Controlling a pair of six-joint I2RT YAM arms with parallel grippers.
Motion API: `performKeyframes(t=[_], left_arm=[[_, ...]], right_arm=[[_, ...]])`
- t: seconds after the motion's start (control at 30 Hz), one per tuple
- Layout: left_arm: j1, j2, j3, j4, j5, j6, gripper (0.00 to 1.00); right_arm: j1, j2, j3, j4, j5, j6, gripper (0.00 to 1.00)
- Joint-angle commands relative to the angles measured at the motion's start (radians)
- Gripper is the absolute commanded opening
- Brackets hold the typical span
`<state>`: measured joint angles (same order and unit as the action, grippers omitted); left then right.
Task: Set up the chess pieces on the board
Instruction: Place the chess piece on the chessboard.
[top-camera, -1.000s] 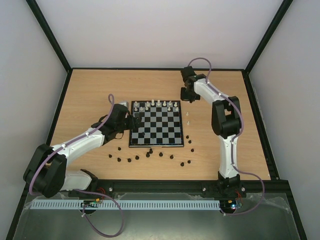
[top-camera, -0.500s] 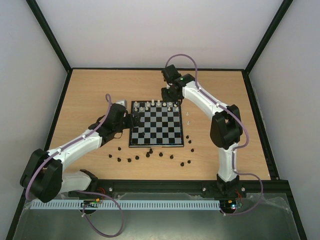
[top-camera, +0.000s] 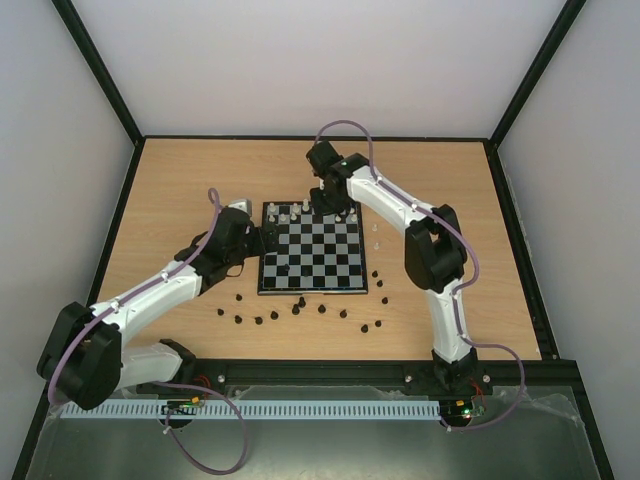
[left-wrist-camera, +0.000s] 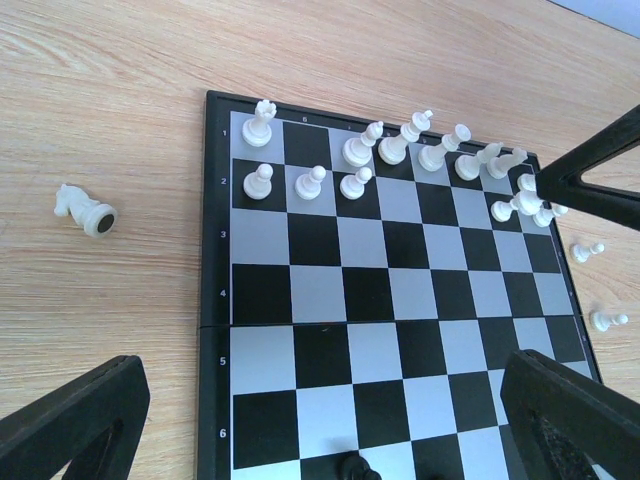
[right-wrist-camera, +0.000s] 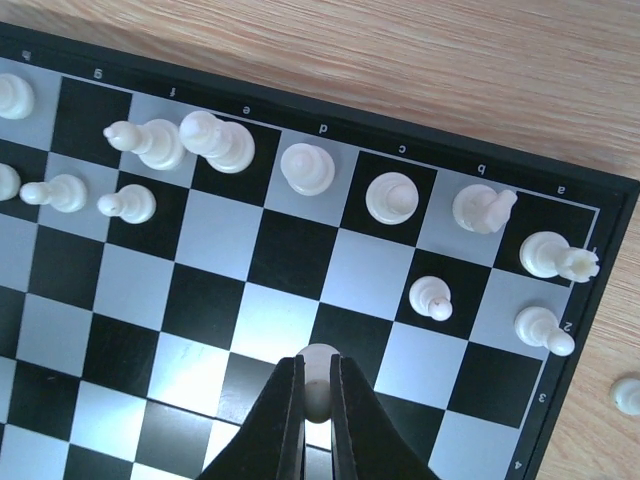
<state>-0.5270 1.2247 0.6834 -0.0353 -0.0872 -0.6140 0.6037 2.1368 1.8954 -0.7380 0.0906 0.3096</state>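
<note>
The board (top-camera: 312, 262) lies mid-table, with white chess pieces (top-camera: 305, 212) lined along its far two rows. My right gripper (right-wrist-camera: 318, 368) is shut on a white pawn (right-wrist-camera: 320, 358) and hangs just above a square in front of the white pawn row (right-wrist-camera: 430, 298); from above this gripper (top-camera: 326, 202) sits over the board's far edge. At the board's left side my left gripper (left-wrist-camera: 320, 430) stands open, holding nothing, its fingers (left-wrist-camera: 75, 420) wide apart. Several black chess pieces (top-camera: 300, 305) lie scattered on the table in front of the board.
A white knight (left-wrist-camera: 85, 208) lies on its side on the wood left of the board. Two white pawns (top-camera: 376, 236) stand on the table off the board's right edge. One black piece (left-wrist-camera: 358, 467) stands on the board near my left gripper.
My right arm has swung left from beyond the board's right far corner to over the far rows, still shut on the pawn. The left arm has hardly moved.
</note>
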Motion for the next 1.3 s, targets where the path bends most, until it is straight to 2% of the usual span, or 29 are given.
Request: performKeyframes(t=[0.0, 0.63, 1.27], left_arm=[[-0.001, -0.021, -0.015, 0.006, -0.019, -0.008, 1.0], [0.007, -0.016, -0.017, 0.005, -0.023, -0.006, 0.99], [0.012, -0.01, -0.017, 0.008, -0.016, -0.005, 1.0]], right_arm=[[0.004, 0.043, 0.038, -0.067, 0.021, -0.01, 0.02], [0.005, 0.149, 0.107, -0.075, 0.084, -0.003, 0.05], [0.005, 0.19, 0.125, -0.082, 0.103, -0.006, 0.08]])
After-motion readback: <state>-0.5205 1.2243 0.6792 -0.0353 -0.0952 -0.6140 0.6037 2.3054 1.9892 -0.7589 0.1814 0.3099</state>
